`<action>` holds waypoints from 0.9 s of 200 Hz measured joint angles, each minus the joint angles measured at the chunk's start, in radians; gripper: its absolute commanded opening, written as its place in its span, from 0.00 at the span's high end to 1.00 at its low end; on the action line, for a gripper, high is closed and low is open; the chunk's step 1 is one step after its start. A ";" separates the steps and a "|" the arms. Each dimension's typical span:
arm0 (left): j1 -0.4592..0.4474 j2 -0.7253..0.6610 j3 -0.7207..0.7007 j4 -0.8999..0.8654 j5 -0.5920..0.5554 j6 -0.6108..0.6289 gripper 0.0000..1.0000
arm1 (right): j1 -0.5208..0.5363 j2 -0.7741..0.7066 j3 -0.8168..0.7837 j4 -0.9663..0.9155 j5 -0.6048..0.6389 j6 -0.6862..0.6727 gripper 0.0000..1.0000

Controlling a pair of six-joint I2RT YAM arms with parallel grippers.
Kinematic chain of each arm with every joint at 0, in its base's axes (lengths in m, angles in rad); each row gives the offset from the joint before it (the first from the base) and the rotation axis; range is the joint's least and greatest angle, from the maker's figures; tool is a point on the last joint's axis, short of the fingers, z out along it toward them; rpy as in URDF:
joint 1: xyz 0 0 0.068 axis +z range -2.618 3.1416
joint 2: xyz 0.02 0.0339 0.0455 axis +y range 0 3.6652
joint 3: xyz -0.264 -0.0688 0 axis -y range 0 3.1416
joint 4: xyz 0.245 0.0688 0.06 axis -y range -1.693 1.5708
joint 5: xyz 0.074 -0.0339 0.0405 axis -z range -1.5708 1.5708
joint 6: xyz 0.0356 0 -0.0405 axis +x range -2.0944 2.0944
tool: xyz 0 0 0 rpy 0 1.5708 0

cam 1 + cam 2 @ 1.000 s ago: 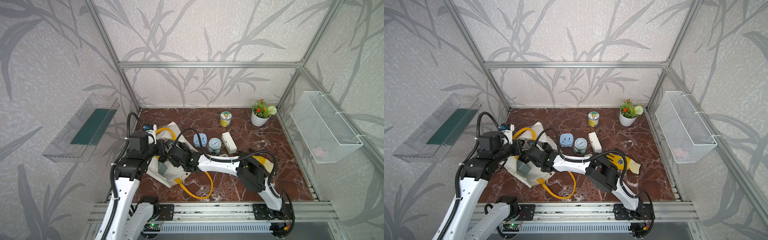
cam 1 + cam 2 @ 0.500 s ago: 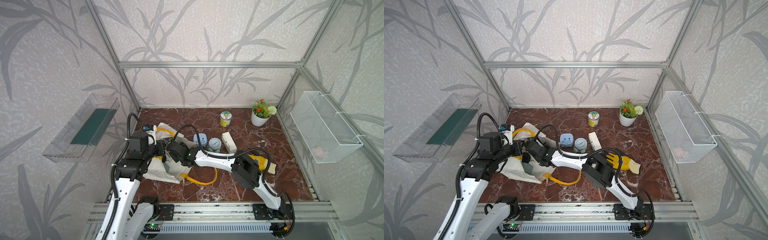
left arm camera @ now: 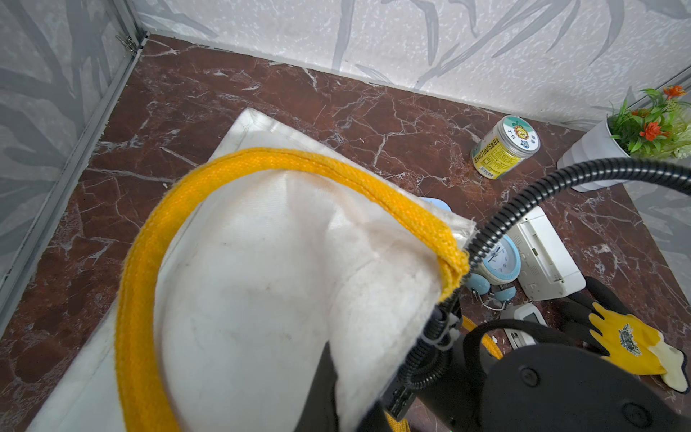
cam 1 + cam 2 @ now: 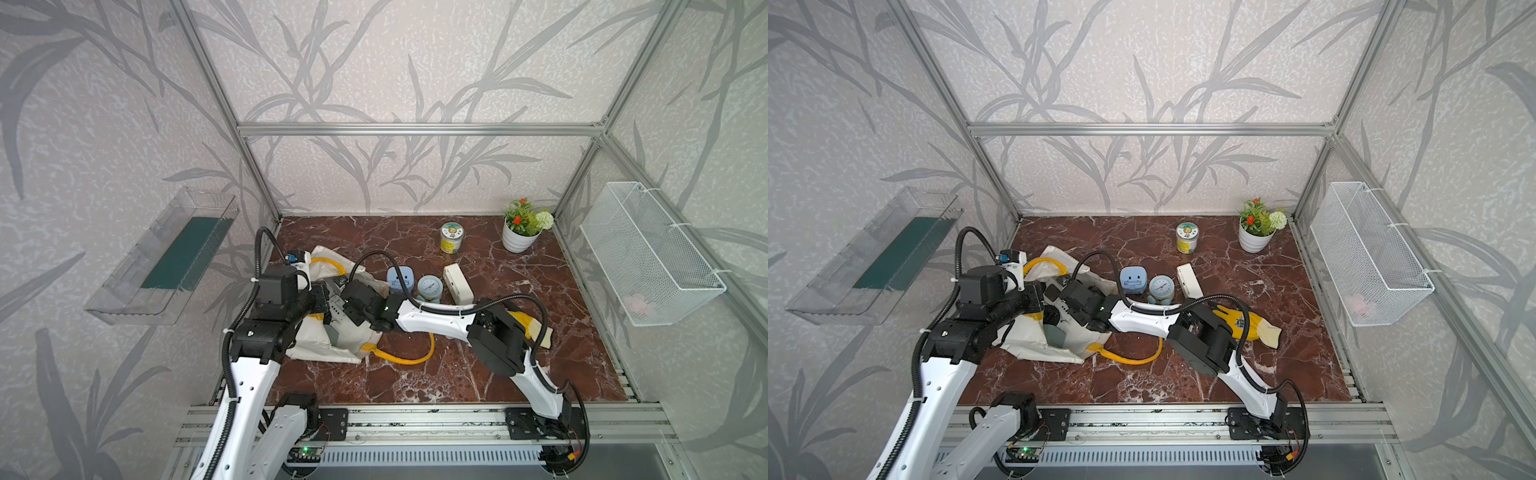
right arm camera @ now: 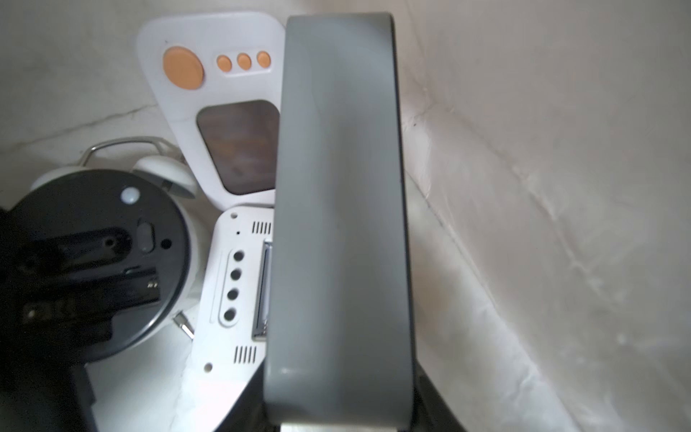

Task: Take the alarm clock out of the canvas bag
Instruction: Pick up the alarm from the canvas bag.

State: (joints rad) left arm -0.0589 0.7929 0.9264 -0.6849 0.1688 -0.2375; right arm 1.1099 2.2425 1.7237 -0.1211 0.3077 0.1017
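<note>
The off-white canvas bag [image 4: 328, 349] with yellow handles lies on its side at the left of the marble floor. My left gripper [image 3: 347, 404] is shut on the cloth of its rim and holds the mouth up. My right gripper [image 5: 340, 407] reaches inside the bag, and its jaws press both sides of a grey slab-shaped alarm clock [image 5: 340, 209]. That clock's grey end shows at the bag's mouth in both top views [image 4: 1054, 334]. Deeper inside lie a white twin-bell clock [image 5: 93, 262], a white clock with orange buttons [image 5: 213, 74] and a white clock lying face down [image 5: 235, 284].
Just right of the bag stand a blue square clock [image 4: 400, 282], a pale blue round clock [image 4: 428, 286] and a white rectangular clock [image 4: 457, 284]. A yellow glove [image 4: 528, 328] lies under my right arm. A jar [image 4: 451, 237] and a potted plant [image 4: 521, 237] stand at the back.
My right gripper has pushed deeper into the bag and its jaws have narrowed onto the grey clock. The bag and its loose yellow handle have shifted. The left arm has hardly moved.
</note>
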 measured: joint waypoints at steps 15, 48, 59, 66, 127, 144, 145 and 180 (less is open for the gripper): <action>0.000 0.009 0.002 -0.003 -0.014 0.003 1.00 | -0.003 -0.032 -0.050 0.017 -0.021 -0.004 0.79; 0.000 0.047 0.019 -0.011 -0.042 0.018 1.00 | -0.005 -0.093 -0.121 0.012 -0.065 -0.027 0.80; 0.000 0.057 0.024 -0.011 -0.052 0.020 1.00 | -0.005 -0.107 -0.135 0.010 -0.073 -0.032 0.80; 0.000 0.061 0.025 -0.011 -0.059 0.021 1.00 | -0.006 -0.117 -0.145 0.009 -0.076 -0.035 0.80; 0.001 0.082 0.039 -0.024 -0.114 0.056 1.00 | -0.020 -0.209 -0.242 -0.005 -0.118 -0.043 0.82; 0.003 0.088 0.048 -0.030 -0.129 0.070 1.00 | -0.021 -0.234 -0.257 -0.011 -0.126 -0.044 0.82; 0.003 0.088 0.048 -0.031 -0.129 0.071 1.00 | -0.021 -0.235 -0.258 -0.012 -0.126 -0.044 0.82; 0.007 0.098 0.055 -0.038 -0.153 0.092 1.00 | -0.025 -0.298 -0.315 -0.011 -0.144 -0.044 0.84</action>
State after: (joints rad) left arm -0.0517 0.8909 0.9813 -0.7227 0.0154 -0.1455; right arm 1.0851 1.9442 1.4082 -0.1326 0.1638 0.0578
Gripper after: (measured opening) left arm 0.061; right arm 0.443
